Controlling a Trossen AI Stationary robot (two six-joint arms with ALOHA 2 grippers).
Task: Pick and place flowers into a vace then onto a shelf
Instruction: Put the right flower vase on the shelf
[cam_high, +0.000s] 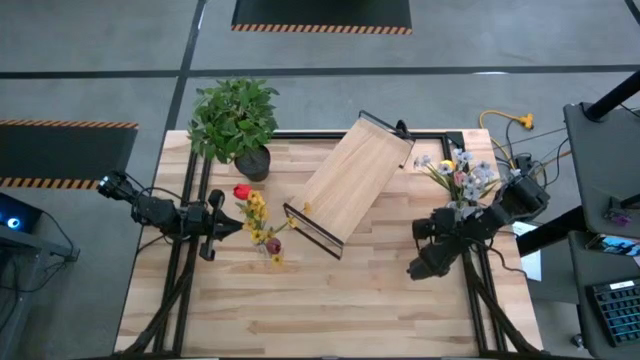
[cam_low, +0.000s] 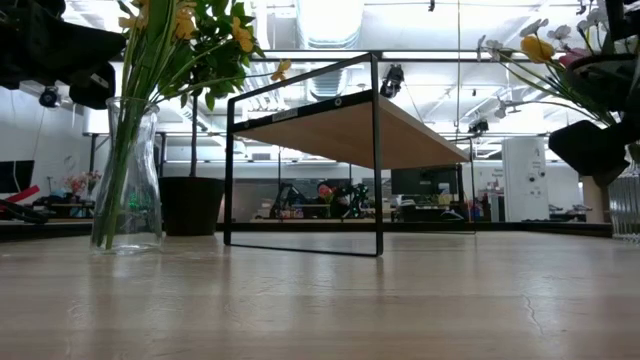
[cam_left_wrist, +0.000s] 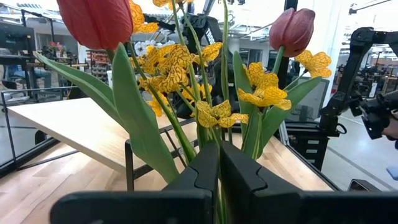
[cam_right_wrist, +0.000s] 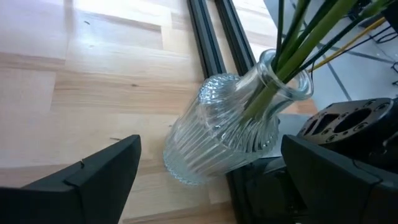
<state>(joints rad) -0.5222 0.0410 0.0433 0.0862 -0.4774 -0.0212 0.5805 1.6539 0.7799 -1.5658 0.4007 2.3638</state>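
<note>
A bunch of flowers (cam_left_wrist: 186, 68) with red tulips and yellow blossoms stands with its stems in a clear glass vase (cam_low: 128, 180) on the table's left half (cam_high: 258, 215). My left gripper (cam_left_wrist: 219, 155) reaches in from the left (cam_high: 230, 226) above the vase's rim and is shut on the stems. The pale wood shelf (cam_high: 350, 180) stands on its black frame mid-table, turned at a slant (cam_low: 340, 125). At the right edge a ribbed glass vase (cam_right_wrist: 217, 130) holds white-bluish, pink and yellow flowers (cam_high: 460, 172). My right gripper (cam_right_wrist: 210, 146) hovers open near it, one finger on either side, apart from it. My left gripper pinches the bunch's green stems (cam_left_wrist: 208, 134) between its two fingers, level, from the table's left side, across the stems. The blossoms stand upright above the fingers. The stems' lower ends sit in the glass vase, which rests on the table.
A bushy green plant in a dark pot (cam_high: 238, 125) stands at the far left, just behind the flowers. Black frame rails (cam_right_wrist: 211, 37) run along the table's right side by the ribbed vase. Bare planks (cam_high: 330, 300) fill the near half.
</note>
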